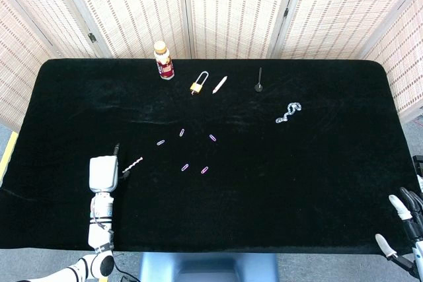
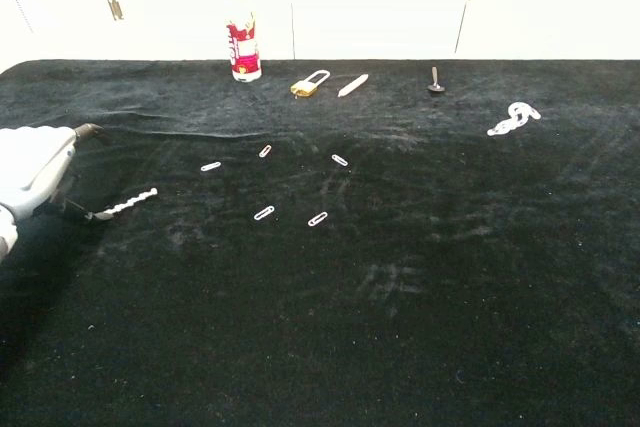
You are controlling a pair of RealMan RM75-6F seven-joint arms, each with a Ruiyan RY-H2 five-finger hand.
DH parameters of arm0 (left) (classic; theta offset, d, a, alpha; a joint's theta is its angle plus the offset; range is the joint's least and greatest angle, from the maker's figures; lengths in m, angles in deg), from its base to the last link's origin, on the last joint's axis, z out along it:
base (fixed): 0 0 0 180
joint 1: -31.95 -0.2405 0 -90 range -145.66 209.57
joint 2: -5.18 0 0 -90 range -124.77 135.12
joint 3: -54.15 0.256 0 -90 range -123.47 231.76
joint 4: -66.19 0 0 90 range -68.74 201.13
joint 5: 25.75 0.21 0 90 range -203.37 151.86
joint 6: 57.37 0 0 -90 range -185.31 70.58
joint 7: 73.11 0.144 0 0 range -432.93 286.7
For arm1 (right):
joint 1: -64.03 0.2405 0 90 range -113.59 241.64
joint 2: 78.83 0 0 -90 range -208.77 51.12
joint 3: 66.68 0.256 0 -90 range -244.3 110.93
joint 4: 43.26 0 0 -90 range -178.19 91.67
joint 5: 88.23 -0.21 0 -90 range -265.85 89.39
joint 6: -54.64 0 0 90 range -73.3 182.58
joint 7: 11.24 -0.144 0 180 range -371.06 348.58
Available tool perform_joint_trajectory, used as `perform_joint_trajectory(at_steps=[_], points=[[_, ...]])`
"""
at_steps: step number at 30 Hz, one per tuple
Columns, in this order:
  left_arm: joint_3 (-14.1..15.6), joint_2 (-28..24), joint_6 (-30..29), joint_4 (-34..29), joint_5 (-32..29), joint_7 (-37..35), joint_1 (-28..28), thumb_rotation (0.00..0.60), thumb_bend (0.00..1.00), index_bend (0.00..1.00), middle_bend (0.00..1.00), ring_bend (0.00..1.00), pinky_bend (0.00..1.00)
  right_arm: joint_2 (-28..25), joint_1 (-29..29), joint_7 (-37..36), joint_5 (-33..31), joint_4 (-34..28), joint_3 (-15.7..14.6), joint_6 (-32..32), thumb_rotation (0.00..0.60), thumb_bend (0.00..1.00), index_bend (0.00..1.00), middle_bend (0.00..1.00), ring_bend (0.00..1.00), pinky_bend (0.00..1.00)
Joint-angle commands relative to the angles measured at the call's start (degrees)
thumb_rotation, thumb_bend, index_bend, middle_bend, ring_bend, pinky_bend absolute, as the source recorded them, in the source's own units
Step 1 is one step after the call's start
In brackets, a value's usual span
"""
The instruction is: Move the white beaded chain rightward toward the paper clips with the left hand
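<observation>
A black table point(image 1: 264, 189) fills the scene, with the left hand point(image 1: 102, 172) at its near left, fingers loosely spread and the tip of one dark finger touching the near end of the white beaded chain point(image 1: 134, 162) (whether it actually pinches the chain I cannot tell). The right hand point(image 1: 404, 221) sits at the near right corner, fingers apart and holding nothing. The chain lies stretched on the cloth just left of the scattered paper clips point(image 1: 186, 167).

Your left hand point(image 1: 102, 173) lies low at the near-left, fingers curled loosely; your right hand point(image 1: 404, 222) hangs at the near-right edge, fingers spread.
</observation>
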Motion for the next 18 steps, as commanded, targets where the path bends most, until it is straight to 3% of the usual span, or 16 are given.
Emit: perform_joint_trajectory(at_steps=[1, 7, 14, 18], points=[[-0.42, 0.46, -0.69, 2.22, 0.54, -0.61, 0.86, 0.6, 0.19, 0.25, 0.97, 1.0, 1.0, 0.03, -0.01, 0.16, -0.05, -0.1, 0.04, 0.07, 0.6, 0.29, 0.0, 0.0, 0.0, 0.0], [-0.85, 0.86, -1.7, 5.08, 1.38, -2.44, 1.87, 0.6, 0.2, 0.25, 0.97, 1.0, 1.0, 0.07, 0.0, 0.53, -0.16, -0.33, 0.14, 0.26, 0.6, 0.29, 0.0, 0.0, 0.0, 0.0], [2.55, -5.74, 2.1, -13.35, -0.51, -5.82, -2.18, 0.6, 0.2, 0.27, 0.97, 1.0, 1.0, -0.09, 0.34, 0.77, -0.12, -0.69, 0.14, 1.05, 0.6, 0.29, 0.0, 0.0, 0.0, 0.0], [2.56, -9.43, 4.86, -23.82, -3.82, -3.18, -2.73, 0.6, 0.21, 0.33, 0.99, 1.0, 1.0, -0.25, 0.61, 0.75, 0.12, -0.72, 0.03, 1.51, 0.6, 0.29, 0.0, 0.0, 0.0, 0.0]])
